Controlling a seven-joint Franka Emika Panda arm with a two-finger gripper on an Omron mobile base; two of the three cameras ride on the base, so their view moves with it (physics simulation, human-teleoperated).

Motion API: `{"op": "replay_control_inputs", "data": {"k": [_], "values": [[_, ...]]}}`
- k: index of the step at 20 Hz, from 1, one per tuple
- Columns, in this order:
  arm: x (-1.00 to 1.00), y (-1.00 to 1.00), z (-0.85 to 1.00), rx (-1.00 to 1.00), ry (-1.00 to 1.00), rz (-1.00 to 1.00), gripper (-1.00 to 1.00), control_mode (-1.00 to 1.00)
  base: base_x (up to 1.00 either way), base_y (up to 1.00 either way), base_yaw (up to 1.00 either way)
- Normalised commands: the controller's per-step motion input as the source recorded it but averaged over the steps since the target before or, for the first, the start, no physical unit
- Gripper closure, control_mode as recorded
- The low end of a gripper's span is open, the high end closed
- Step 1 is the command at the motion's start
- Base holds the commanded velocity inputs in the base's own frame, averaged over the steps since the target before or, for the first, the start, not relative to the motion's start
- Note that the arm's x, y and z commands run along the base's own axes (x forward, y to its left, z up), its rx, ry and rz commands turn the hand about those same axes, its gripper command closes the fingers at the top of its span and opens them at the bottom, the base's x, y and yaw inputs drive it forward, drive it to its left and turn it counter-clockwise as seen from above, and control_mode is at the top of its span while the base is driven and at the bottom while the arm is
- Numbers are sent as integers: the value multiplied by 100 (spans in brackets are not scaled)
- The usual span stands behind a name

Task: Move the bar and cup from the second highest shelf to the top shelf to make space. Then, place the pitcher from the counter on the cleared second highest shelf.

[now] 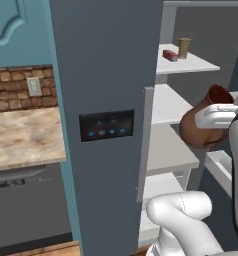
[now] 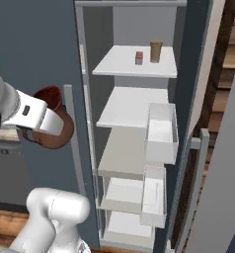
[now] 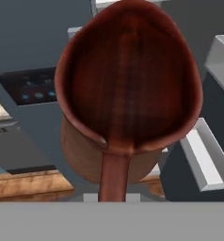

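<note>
The tall grey cabinet (image 2: 198, 74) stands open beyond the fingers. Its light grey-white second highest shelf (image 2: 127, 108) lies bare; the top shelf (image 2: 119, 62) above carries the tan tumbler cup (image 2: 155, 51) and small red bar (image 2: 138, 58). The reddish-brown clay pitcher (image 1: 201, 127) hangs mid-air, clamped in the gripper (image 1: 218, 115), its handle (image 3: 115, 176) running down between the fingers, mouth facing the hand camera.

Place: I work in a rendered home kitchen.
Worktop: a mottled beige-and-brown stone counter (image 1: 18, 135) runs along my left, under a teal wall cabinet (image 1: 13, 25).
Wall: a brick backsplash (image 1: 21, 87) carries pale outlet plates.
Appliance: a tall grey cabinet (image 1: 106, 75) bears a dark touch panel (image 1: 106, 124); its open side shows white slab shelves and door bins (image 2: 161, 131).
Floor: wood planks (image 3: 24, 184).
</note>
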Motion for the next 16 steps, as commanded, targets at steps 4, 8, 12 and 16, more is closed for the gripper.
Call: {"op": "replay_control_inputs", "data": {"k": [4, 8, 12, 16], "values": [[0, 0, 0, 0, 0, 0, 100, 100, 28, -55, 16], [0, 0, 0, 0, 0, 0, 100, 100, 32, -26, 12], [0, 0, 0, 0, 0, 0, 100, 100, 41, 0, 5], [0, 0, 0, 0, 0, 0, 100, 100, 40, -1, 3]]}}
